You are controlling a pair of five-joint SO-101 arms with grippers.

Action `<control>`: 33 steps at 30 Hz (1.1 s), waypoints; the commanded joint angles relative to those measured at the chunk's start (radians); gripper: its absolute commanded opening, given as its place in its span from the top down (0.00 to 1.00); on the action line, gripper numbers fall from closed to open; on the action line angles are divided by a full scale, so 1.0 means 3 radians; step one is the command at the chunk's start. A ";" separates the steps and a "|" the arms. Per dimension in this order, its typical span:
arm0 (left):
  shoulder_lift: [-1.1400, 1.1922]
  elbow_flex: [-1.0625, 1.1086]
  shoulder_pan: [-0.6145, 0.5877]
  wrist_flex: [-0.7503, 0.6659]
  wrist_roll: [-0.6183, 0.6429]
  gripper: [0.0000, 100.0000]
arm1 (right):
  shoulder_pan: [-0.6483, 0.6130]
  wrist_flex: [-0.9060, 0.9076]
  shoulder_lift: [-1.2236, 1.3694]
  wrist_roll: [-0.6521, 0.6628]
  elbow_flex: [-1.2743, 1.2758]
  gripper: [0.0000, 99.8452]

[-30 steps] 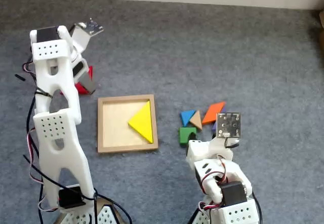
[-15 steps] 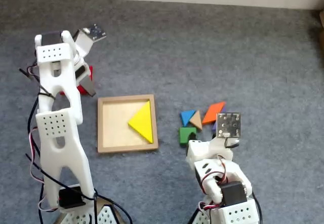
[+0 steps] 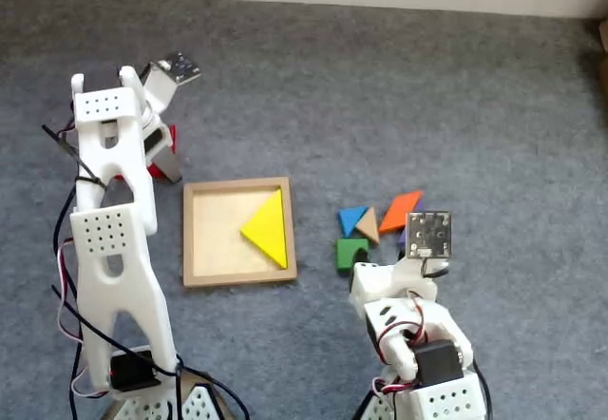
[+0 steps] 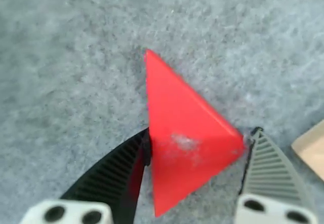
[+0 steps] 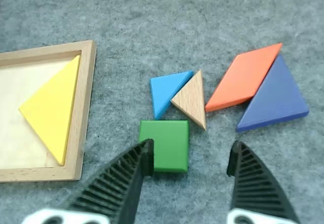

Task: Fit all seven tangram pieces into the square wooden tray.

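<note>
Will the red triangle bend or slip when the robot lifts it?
The flat red triangular piece probably stays stiff: its edges look straight and thick, like a solid block. It might twist or slip, since the left gripper pinches a slanted edge and one corner. Being flat-sided, it likely won't roll.

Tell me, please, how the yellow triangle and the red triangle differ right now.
The yellow triangle lies inside the wooden tray; the red triangle is outside it. The yellow triangle is untouched; the red triangle is clasped by the left gripper. Both are flat triangles.
</note>
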 commanded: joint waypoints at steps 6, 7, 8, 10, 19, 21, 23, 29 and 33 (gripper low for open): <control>0.0043 -0.0003 0.0054 -0.0036 -0.0036 0.76 | 0.0038 -0.0064 -0.0043 0.0051 0.0217 0.76; 0.0043 -0.0003 0.0049 -0.0026 -0.0031 0.76 | 0.0038 -0.0064 -0.0043 0.0051 0.0217 0.76; 0.0043 -0.0003 0.0049 -0.0015 -0.0026 0.76 | 0.0038 -0.0064 -0.0043 0.0051 0.0217 0.76; 0.0043 -0.0003 0.0049 -0.0005 -0.0026 0.76 | 0.0038 -0.0064 -0.0043 0.0051 0.0217 0.76; 0.0013 -0.0161 0.0069 0.0225 -0.0015 0.79 | 0.0038 -0.0064 -0.0043 0.0051 0.0217 0.76; 0.0018 -0.0320 0.0074 0.0399 -0.0015 0.80 | 0.0038 -0.0064 -0.0043 0.0051 0.0217 0.76; 0.0018 -0.0453 0.0074 0.0506 -0.0015 0.80 | 0.0038 -0.0064 -0.0043 0.0051 0.0217 0.76; 0.0013 -0.0488 0.0059 0.0522 -0.0015 0.80 | 0.0038 -0.0064 -0.0043 0.0051 0.0217 0.76; 0.0013 -0.0499 0.0069 0.0527 0.0118 0.80 | 0.0038 -0.0064 -0.0043 0.0051 0.0217 0.76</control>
